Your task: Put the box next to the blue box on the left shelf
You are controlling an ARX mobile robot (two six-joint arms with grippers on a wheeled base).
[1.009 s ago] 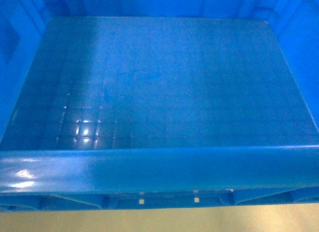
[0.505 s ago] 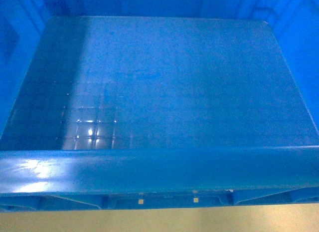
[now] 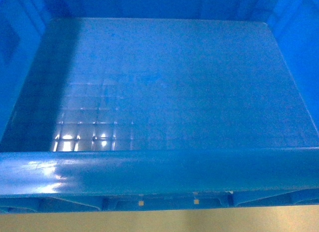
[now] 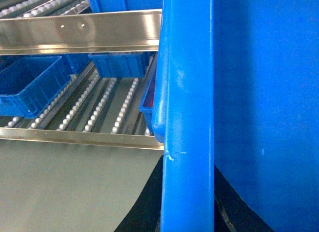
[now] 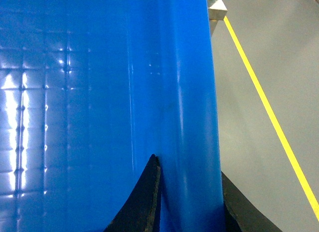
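Right jaws: dark fingers [image 5: 149,202] at the bottom centre of the right wrist view stood either side of the box [image 3: 164,87] rim, one inside and one outside, closed on it.
Left jaws: dark fingers [image 4: 144,204] showed at the bottom of the left wrist view, flanking the opposite rim [image 4: 187,117]; the tips were hidden, so the closure could not be told.
Box position: it filled the head view, held clear of the floor, near rim across the lower frame; the floor grid showed glare at lower left.
Handling, judged: rigid moulded plastic; empty, so probably light for its bulk; glossy walls likely slippery; the thick rolled rim looked the soundest hold, taken on both sides for balance.
Left shelf [image 4: 99,107]: grey roller rails in the left half of the left wrist view, just beyond the box's corner.
Blue box [image 4: 122,65]: on the rollers, upper centre-left; another small blue bin [image 4: 30,85] sat at the left edge.
Floor stripe [image 5: 269,117]: yellow line running diagonally down the right of the right wrist view.
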